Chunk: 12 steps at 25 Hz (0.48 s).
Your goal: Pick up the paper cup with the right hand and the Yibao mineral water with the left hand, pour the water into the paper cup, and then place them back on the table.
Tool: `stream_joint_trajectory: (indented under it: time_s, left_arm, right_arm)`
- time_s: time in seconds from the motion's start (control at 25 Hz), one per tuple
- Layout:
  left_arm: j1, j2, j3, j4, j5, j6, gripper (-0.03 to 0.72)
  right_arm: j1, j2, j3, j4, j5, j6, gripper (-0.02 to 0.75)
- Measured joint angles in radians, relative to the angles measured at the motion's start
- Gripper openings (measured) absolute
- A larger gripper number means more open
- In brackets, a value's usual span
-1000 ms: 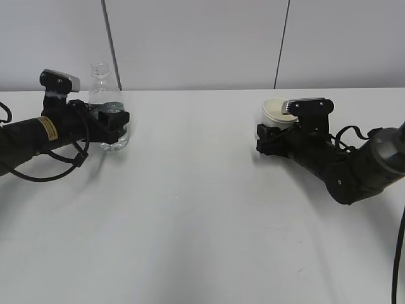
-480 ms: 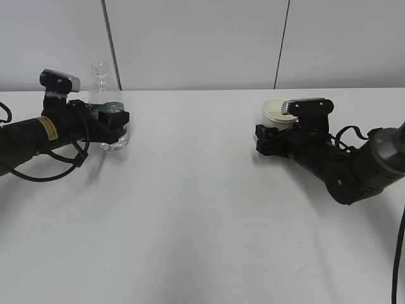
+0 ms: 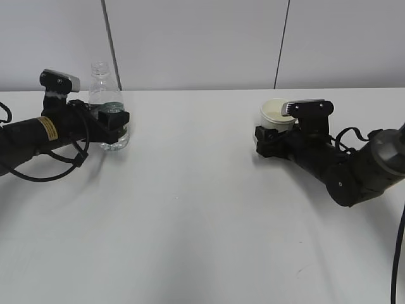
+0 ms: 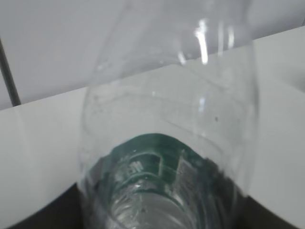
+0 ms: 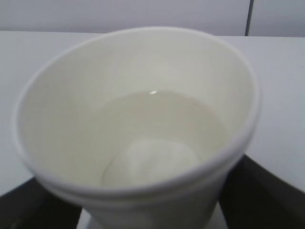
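Note:
The Yibao mineral water (image 3: 100, 82) stands upright on the table (image 3: 190, 209) at the far left, uncapped, with a little water at the bottom. The left hand (image 3: 116, 126) is closed round its lower body; in the left wrist view the bottle (image 4: 167, 119) fills the frame, with dark fingers (image 4: 33, 217) at the bottom corners. The paper cup (image 3: 276, 112) sits at the right, held by the right hand (image 3: 266, 137). In the right wrist view the cup (image 5: 138, 76) holds water, with black fingers (image 5: 269, 191) on both sides.
A grey panelled wall runs along the table's far edge. Black cables hang from both arms, at the left edge (image 3: 44, 171) and the right edge (image 3: 398, 253).
The right hand and the cup have stayed in place. The left hand and the bottle have not moved.

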Motion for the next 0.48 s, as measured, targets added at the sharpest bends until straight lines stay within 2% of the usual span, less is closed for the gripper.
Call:
stream_joint_trajectory:
  time_s: [0.48]
  left_arm:
    - [0.000,0.000,0.000,0.000,0.000,0.000,0.347]
  right_arm:
    - [0.000,0.000,0.088,0.000,-0.129,0.000,0.607]
